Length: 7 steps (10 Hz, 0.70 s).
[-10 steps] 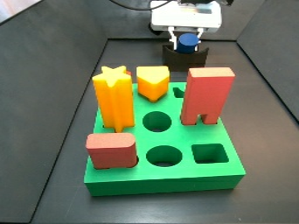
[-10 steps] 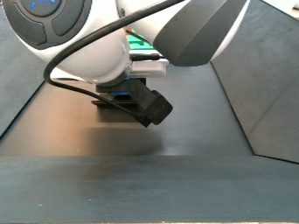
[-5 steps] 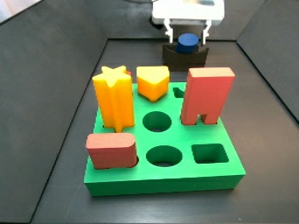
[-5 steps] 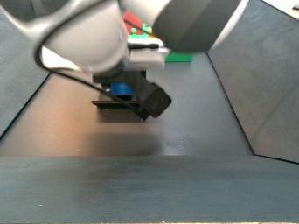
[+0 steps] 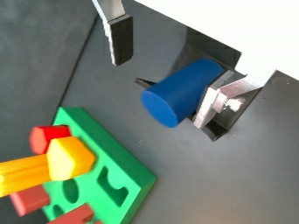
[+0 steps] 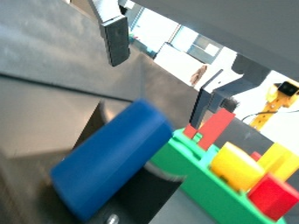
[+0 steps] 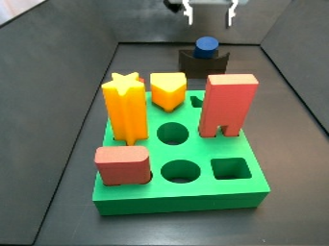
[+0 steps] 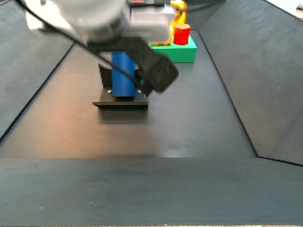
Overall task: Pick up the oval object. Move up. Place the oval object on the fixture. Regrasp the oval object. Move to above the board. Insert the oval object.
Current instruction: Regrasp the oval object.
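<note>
The dark blue oval object point(image 7: 206, 45) stands upright in the notch of the black fixture point(image 7: 203, 63), at the far end of the floor behind the green board point(image 7: 180, 154). It also shows in the other side view point(image 8: 122, 73) on the fixture point(image 8: 120, 100). My gripper point(image 7: 211, 10) is open and empty, high above the oval object and clear of it. In both wrist views the oval object point(image 5: 181, 92) point(image 6: 111, 166) lies below and between my spread fingers point(image 5: 118, 37) point(image 6: 114, 39), touching neither.
On the board stand a yellow star point(image 7: 125, 106), a yellow-orange piece point(image 7: 168, 90), a tall red arch block point(image 7: 229, 104) and a salmon-red rounded block point(image 7: 125, 164). Round and square holes point(image 7: 232, 170) are open at its front. Dark walls enclose the floor.
My gripper has opened, let go of the oval object on the fixture and risen straight up away from it. The oval object stays on the fixture.
</note>
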### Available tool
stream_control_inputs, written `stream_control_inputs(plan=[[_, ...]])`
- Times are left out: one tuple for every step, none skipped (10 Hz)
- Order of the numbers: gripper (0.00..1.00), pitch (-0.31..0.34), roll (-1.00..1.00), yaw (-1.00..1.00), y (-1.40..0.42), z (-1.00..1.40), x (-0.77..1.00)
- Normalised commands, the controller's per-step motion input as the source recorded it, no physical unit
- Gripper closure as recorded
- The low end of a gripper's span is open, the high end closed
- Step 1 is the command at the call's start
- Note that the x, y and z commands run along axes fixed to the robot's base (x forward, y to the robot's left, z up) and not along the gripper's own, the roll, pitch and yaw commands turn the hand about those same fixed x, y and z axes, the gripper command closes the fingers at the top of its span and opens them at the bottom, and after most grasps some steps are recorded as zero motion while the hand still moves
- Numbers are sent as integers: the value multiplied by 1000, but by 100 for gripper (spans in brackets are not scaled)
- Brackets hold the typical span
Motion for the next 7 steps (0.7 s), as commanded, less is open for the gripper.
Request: stream_control_inputs(plan=[[0, 61, 24, -6, 9, 370, -35], [0, 61, 1000, 23, -921, 952, -116], [0, 59, 1000, 22, -901, 798, -110], [0, 44, 1000, 22, -747, 584, -122], [0, 37, 1000, 21, -601, 386, -124], [0, 34, 1000, 20, -498, 247, -105], [0, 31, 1000, 20, -281, 57, -55]])
